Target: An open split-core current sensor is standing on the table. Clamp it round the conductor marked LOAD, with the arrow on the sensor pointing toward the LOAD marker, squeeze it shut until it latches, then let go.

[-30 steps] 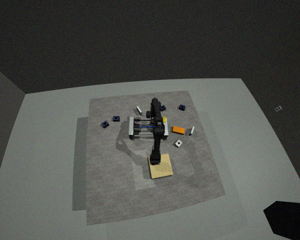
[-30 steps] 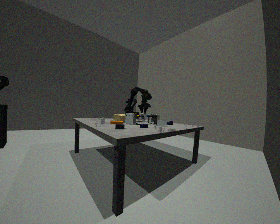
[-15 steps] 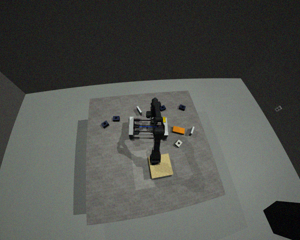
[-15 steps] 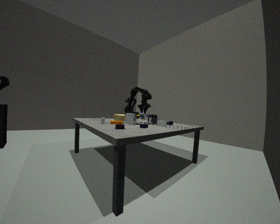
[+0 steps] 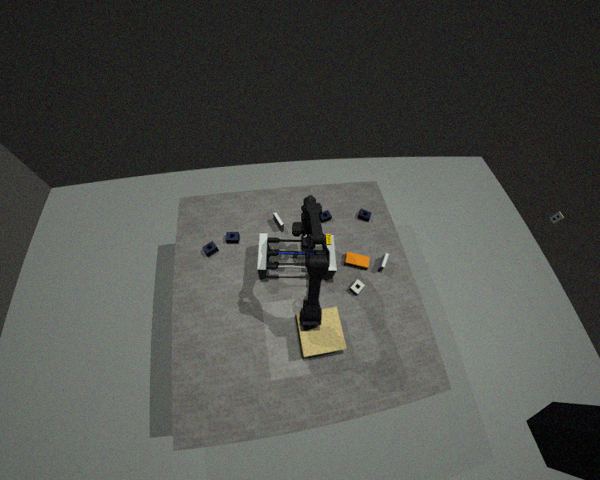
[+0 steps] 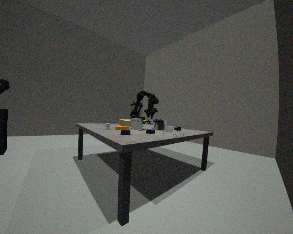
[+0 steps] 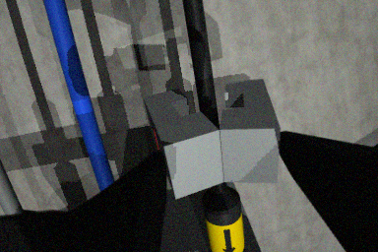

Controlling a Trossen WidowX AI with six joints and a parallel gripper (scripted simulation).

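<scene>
My gripper (image 7: 220,151) (image 6: 150,118) is shut on the light grey split-core sensor (image 7: 197,165) (image 6: 151,122), one finger on each side. In the wrist view its two dark-topped halves meet along a seam and spread apart beyond it. The black conductor (image 7: 198,42) (image 5: 288,240) runs into the gap between the spread halves and shows again below the seam; whether it is fully inside the core is hidden. A yellow sleeve (image 7: 225,235) with a black arrow is on it. A yellow tag (image 5: 329,239) stands at that conductor's right end; its lettering is unreadable. The sensor's own arrow is not visible.
A blue conductor (image 7: 74,82) (image 5: 288,252) runs beside the black one, between white end blocks (image 5: 262,252) (image 5: 332,261). An orange block (image 5: 357,260) and a white square part (image 5: 357,286) lie right of the rack. Several dark blue parts lie around it.
</scene>
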